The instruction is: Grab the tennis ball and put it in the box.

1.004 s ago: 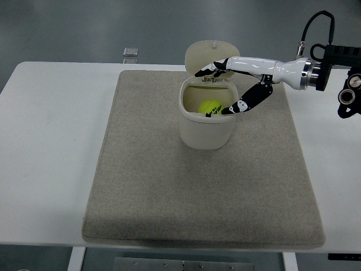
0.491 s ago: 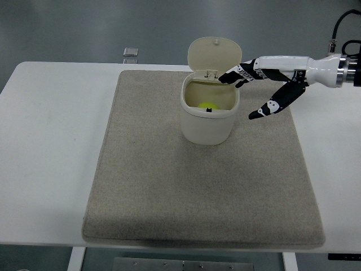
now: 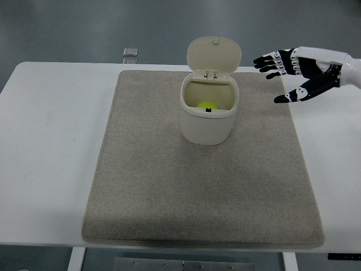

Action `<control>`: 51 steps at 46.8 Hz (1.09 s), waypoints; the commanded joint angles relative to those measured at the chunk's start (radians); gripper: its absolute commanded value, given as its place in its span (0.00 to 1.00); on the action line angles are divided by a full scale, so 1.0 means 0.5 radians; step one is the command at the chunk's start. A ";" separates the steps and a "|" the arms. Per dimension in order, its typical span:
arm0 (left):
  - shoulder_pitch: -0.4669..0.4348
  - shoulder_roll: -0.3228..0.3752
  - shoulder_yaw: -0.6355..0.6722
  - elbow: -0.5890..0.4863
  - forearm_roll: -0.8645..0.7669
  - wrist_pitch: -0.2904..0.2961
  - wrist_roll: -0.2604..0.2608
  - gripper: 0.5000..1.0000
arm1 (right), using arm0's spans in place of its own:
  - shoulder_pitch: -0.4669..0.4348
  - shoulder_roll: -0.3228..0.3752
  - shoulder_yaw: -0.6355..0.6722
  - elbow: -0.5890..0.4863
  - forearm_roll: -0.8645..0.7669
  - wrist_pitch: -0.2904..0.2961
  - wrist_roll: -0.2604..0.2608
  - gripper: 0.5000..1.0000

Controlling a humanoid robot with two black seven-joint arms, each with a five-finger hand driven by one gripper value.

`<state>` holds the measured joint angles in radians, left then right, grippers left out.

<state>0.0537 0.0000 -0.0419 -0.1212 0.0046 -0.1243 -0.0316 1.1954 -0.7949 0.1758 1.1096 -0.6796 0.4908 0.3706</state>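
A cream box (image 3: 206, 121) with its hinged lid (image 3: 214, 55) standing up sits on the grey mat. The yellow-green tennis ball (image 3: 207, 104) lies inside it, only its top showing above the rim. My right hand (image 3: 277, 79) hovers to the right of the box, well clear of it, fingers spread and holding nothing. The left arm does not show.
The grey mat (image 3: 169, 186) covers most of the white table (image 3: 51, 141). A small grey square object (image 3: 130, 52) lies at the table's far edge, left of the box.
The right hand let go of the ball over the box, and the ball dropped deeper inside. The hand then drew back to the right, away from the box.
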 commanded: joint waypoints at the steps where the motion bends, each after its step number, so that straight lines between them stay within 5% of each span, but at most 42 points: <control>1: 0.000 0.000 0.001 0.000 0.000 0.000 -0.001 0.99 | -0.047 0.010 0.001 -0.065 0.172 -0.055 -0.032 0.78; 10: 0.000 0.000 0.001 0.000 0.000 0.000 -0.001 0.99 | -0.169 0.114 -0.005 -0.173 0.638 -0.230 -0.161 0.78; 31: 0.000 0.000 0.001 0.000 0.000 0.000 0.002 0.99 | -0.283 0.350 0.001 -0.464 1.261 -0.258 -0.336 0.78; 41: 0.000 0.000 0.001 0.000 0.000 0.000 -0.001 0.99 | -0.292 0.421 0.007 -0.477 1.365 -0.301 -0.339 0.78; 51: 0.000 0.000 0.001 0.000 0.000 0.000 -0.001 0.99 | -0.295 0.455 0.004 -0.483 1.684 -0.298 -0.468 0.78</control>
<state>0.0538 0.0000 -0.0414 -0.1212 0.0046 -0.1243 -0.0316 1.0479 -0.5758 0.1789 0.8694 0.1316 0.3403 0.1444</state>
